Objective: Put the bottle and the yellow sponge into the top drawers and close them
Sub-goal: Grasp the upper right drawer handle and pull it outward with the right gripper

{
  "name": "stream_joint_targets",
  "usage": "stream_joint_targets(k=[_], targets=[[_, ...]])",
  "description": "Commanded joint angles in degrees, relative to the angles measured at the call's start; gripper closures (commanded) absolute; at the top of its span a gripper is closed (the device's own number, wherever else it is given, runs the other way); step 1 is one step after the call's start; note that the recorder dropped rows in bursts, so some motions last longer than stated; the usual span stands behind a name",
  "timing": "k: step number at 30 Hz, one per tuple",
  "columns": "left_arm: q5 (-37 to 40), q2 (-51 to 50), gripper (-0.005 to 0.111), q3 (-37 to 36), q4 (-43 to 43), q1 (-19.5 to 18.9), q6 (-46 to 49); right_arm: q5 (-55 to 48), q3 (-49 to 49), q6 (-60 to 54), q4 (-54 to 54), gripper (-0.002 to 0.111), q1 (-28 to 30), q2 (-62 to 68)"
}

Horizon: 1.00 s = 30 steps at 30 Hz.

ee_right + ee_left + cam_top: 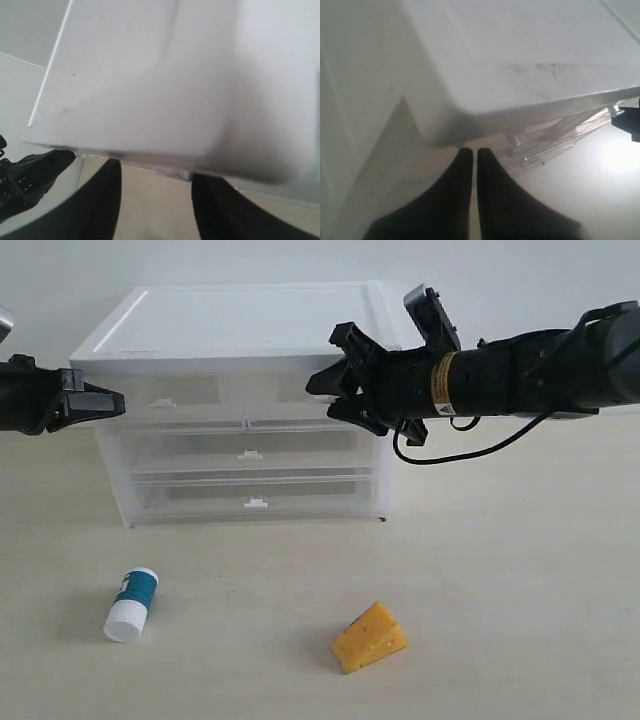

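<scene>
The white bottle (pixel 133 604) with its teal label lies on its side on the table, front left. The yellow sponge (pixel 369 637) sits front centre-right. Both top drawers (pixel 170 400) of the white-topped chest (pixel 240 320) are pushed in. My left gripper (pixel 115 402) is shut, empty, level with the left top drawer at the chest's left corner (pixel 445 135). My right gripper (pixel 322 398) is open in front of the right top drawer, its fingers (pixel 107 195) at the drawer's handle.
Two full-width drawers (pixel 250 455) lie below the top pair, both shut. The beige table (pixel 500 590) stretches in front of and to the right of the chest. A black cable (pixel 470 452) hangs under the right arm.
</scene>
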<state>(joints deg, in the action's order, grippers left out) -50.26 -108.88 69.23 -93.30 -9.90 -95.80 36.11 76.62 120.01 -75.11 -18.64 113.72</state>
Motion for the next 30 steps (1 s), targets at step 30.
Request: stream_joint_targets(k=[30], targets=[[0.4, 0.5, 0.103, 0.7, 2.4, -0.2, 0.8, 0.0, 2.8, -2.6, 6.2, 0.066, 0.4, 3.2]])
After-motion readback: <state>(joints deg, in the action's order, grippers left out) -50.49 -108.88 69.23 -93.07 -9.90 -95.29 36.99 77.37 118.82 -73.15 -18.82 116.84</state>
